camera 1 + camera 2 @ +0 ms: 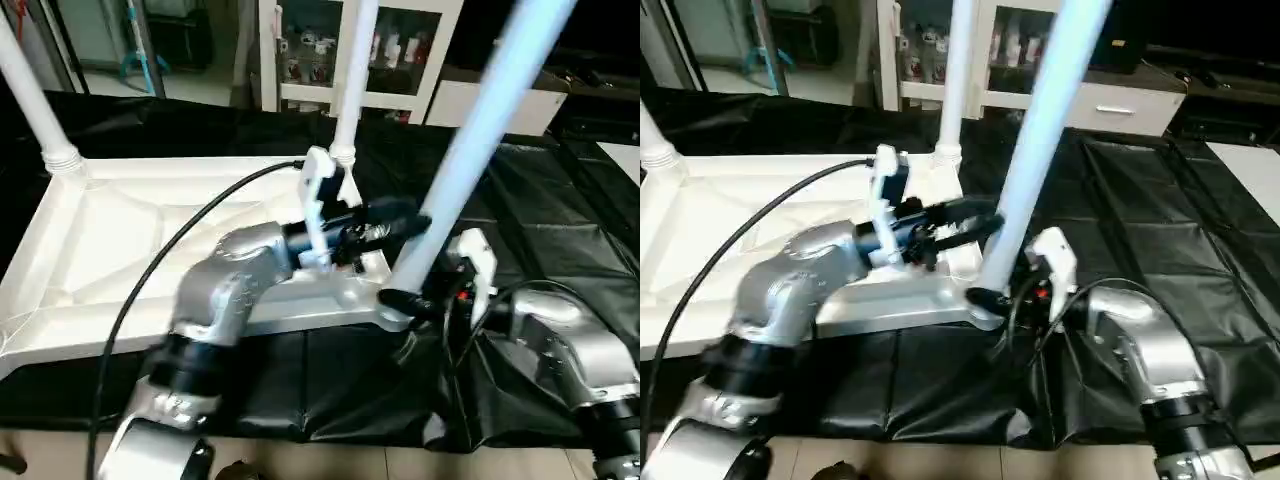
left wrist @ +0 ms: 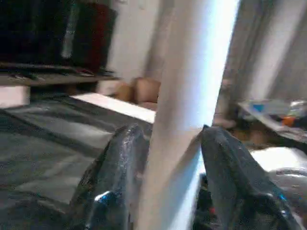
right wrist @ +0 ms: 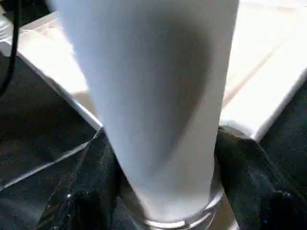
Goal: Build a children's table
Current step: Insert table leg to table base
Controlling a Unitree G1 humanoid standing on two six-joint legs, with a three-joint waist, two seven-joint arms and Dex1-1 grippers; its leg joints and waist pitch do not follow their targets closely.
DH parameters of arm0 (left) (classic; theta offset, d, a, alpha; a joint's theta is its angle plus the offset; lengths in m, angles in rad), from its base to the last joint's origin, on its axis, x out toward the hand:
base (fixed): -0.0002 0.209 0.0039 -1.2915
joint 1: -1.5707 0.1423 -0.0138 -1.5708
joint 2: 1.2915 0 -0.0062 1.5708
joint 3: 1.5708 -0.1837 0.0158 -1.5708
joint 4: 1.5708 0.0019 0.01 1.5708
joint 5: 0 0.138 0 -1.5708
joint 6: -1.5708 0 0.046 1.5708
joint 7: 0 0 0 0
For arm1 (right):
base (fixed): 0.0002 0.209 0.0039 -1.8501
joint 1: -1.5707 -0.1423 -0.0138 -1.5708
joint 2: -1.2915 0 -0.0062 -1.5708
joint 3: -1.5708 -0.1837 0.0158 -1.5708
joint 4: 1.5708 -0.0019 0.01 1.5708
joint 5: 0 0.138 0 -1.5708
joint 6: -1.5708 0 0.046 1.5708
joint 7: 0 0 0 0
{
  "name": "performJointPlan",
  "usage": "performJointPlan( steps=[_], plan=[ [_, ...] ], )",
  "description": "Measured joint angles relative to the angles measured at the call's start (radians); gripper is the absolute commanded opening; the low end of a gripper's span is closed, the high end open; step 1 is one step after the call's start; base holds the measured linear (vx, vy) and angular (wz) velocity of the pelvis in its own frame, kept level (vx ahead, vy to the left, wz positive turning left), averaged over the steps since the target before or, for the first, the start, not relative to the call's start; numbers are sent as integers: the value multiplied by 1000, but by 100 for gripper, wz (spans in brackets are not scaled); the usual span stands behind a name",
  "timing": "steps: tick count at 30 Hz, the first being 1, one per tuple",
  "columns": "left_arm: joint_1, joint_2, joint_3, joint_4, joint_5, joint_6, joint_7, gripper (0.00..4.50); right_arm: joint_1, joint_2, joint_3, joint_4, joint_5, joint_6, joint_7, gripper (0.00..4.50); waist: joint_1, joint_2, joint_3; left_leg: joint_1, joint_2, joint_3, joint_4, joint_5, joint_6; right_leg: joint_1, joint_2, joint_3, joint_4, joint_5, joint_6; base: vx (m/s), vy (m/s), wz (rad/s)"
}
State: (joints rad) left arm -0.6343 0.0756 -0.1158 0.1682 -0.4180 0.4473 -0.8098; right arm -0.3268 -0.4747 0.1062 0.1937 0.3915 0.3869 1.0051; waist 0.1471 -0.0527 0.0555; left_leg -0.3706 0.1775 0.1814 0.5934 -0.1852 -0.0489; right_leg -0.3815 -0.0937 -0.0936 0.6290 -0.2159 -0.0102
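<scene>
- The white plastic square table top lies upside down, ribs showing, on the black-draped tabletop. Two white tapered tube legs already stand in its far corners, one at about 10 o'clock and one at about 12 o'clock.
- A third long white tube leg leans, tilted toward 1 o'clock, with its foot at the near corner socket at about 5 o'clock of the top.
- The right end effector is closed around this leg just above the socket; its black fingers press on both sides.
- The left end effector stands around the same leg higher up. Its fingers are at the leg's sides, but I cannot tell if they grip or only lie near it.
- Risk: because the leg is tilted, pushing it down now may jam it crooked in the socket or make it jump out.
- Risk: if the upper end effector is loose, the long leg may swing like a lever and twist in the lower grip.
- Risk: a side push could slide the whole top on the smooth black cloth, or shake the two standing legs.
- Risk: the black cable on the left arm lies across the top and could catch.
</scene>
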Motion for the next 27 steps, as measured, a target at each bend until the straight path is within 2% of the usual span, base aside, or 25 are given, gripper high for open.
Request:
performJointPlan(
  steps=[4, 6, 12, 17, 19, 23, 27],
  plan=[
    [-2, 10, 0, 10, 6, -29, -7, 240, 1, 11, 15, -14, 5, 2, 8, 222, -3, -1, 0, 0, 1, 0, 0, 0, 0, -1, 0, 0, 0, 0, 0, 0, 0, 0],
    [11, 20, -1, -19, -20, -7, -48, 240, 0, 13, 16, -16, 5, 1, 8, 205, -2, -1, 0, -1, 1, 0, 0, 0, 0, -1, 0, 0, 0, 0, 0, 0, 0, 0],
    [41, 18, -10, -50, -52, 37, -79, 240, 0, 12, 16, -17, 3, 2, 9, 197, 2, -1, 0, 0, 1, 0, 0, 0, -1, 0, 0, 0, 0, 1, -1, 0, 0, 0],
    [52, 22, 6, -103, -169, 156, -118, 240, 3, 7, 18, -25, 3, 3, 10, 196, 1, -1, 0, 0, 1, 0, 1, 0, -1, 0, 0, 0, 1, 1, -1, 0, 0, 0],
    [55, 36, 13, -113, -189, 182, -137, 240, 3, -1, 18, -25, 3, 3, 13, 196, 0, -1, 0, 0, 1, 0, 1, 1, -1, 0, 0, 0, 1, 1, -1, 0, 0, 0],
    [54, 44, 20, -113, -182, 183, -121, 240, 6, -30, 24, -36, -14, 3, 41, 196, 1, -1, 0, 0, 1, 0, 1, 1, -1, 0, 0, 0, 1, 1, -1, 0, 0, 0],
    [23, 24, 7, -83, -118, 155, -41, 240, 5, -41, 46, -61, -43, -10, 42, 196, 1, -2, 0, 0, 1, 0, 1, 1, -1, 0, 0, 0, 1, 1, -1, 0, 0, 0]
  ],
)
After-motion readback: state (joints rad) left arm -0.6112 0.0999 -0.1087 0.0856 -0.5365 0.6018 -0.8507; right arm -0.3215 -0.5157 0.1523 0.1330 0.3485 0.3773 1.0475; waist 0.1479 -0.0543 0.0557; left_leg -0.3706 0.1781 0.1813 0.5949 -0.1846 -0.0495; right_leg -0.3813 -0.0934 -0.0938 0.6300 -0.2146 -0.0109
